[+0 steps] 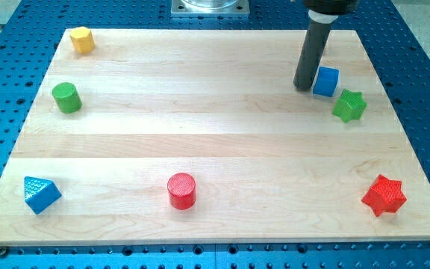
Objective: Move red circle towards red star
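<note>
The red circle (181, 190) stands near the view's bottom, a little left of centre. The red star (384, 196) lies at the view's bottom right, far to the circle's right. My tip (303, 87) is at the view's upper right, just left of the blue cube (325, 81) and seemingly touching it. The tip is far from both red blocks.
A green star (349, 105) lies just right of and below the blue cube. A yellow hexagon (83, 39) is at the top left, a green circle (66, 97) at the left, a blue triangle (40, 193) at the bottom left. The wooden board (200, 112) rests on a blue perforated table.
</note>
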### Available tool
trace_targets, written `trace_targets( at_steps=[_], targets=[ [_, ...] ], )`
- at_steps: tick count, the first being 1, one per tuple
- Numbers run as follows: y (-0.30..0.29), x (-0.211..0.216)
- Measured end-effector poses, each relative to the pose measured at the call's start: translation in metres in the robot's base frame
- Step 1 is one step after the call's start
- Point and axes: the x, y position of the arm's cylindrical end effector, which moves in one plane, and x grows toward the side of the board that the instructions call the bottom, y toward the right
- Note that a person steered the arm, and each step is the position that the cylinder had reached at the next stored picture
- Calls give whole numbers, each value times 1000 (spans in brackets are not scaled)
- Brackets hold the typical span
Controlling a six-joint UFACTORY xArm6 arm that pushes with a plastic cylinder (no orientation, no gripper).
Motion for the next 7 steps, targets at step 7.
trace_targets(
  at_steps=[7],
  targets=[
    [-231,217]
  ],
)
